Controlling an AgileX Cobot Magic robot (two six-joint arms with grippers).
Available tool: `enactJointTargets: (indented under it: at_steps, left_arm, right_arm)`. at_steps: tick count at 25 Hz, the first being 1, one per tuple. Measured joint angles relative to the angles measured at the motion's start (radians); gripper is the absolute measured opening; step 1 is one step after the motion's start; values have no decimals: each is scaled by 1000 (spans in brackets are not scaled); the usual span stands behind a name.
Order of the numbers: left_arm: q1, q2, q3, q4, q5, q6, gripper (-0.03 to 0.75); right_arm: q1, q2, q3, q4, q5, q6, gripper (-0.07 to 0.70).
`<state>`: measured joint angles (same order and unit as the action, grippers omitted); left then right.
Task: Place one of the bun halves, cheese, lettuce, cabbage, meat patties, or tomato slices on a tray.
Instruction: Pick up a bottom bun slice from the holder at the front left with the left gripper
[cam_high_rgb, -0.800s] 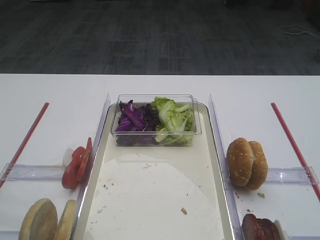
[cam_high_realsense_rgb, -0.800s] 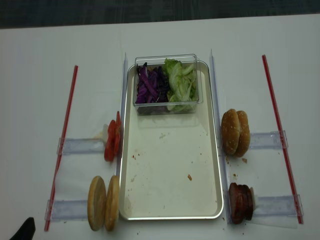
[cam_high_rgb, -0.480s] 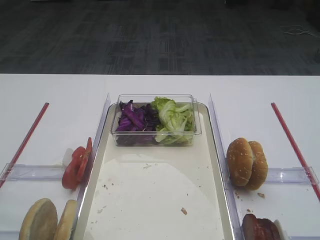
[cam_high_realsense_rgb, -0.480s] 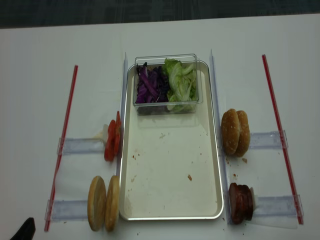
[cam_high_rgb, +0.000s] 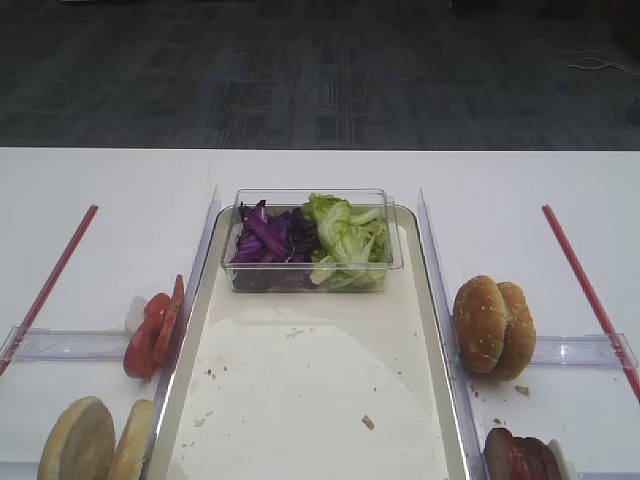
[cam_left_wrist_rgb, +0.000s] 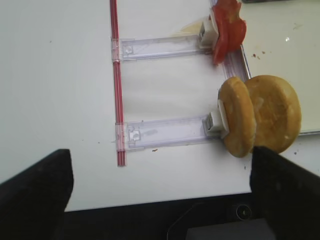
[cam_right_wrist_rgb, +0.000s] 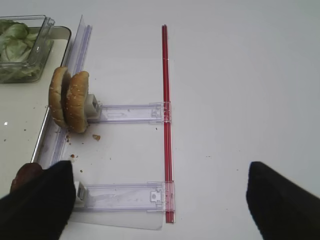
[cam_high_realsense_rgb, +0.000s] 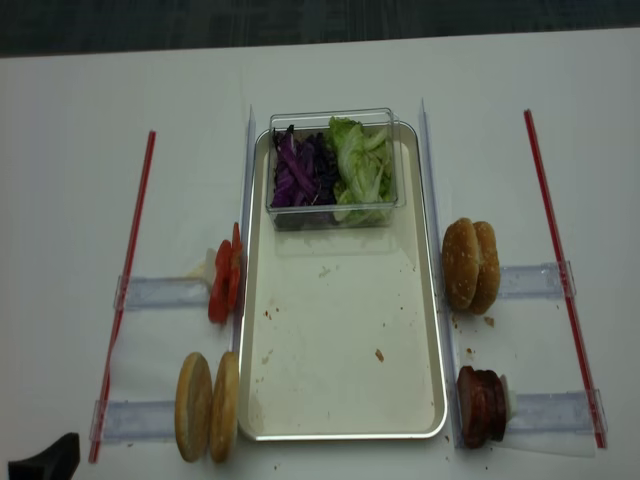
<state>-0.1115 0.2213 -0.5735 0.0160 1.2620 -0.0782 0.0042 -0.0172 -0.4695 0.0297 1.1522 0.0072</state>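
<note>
Tray (cam_high_realsense_rgb: 340, 390) at centre of desk (cam_high_realsense_rgb: 80, 120); bun halves (cam_high_realsense_rgb: 208, 405) at 8 o'clock. Left end effector (cam_left_wrist_rgb: 160, 192) spread apart, empty; right end effector (cam_right_wrist_rgb: 160, 200) likewise.

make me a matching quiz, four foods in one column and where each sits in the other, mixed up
Things:
1. cabbage
2. tomato slices
3. meat patties
4. sesame buns

Places:
A. right of the tray, near corner
B. in the clear tub with the lettuce
C. left of the tray, mid-length
D. right of the tray, mid-length

Pairs: 1-B, 2-C, 3-A, 4-D
</note>
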Motion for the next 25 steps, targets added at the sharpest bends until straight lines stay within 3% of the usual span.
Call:
enactJointTargets:
  at_steps: [13, 25]
  left_arm:
    - [0, 406, -185, -32, 0, -64, 645]
    - [0, 547, -226, -106, -8, -51, 632]
  right_arm:
    - [0, 0, 0, 0, 0, 0, 693]
    - [0, 0, 0, 0, 0, 0, 693]
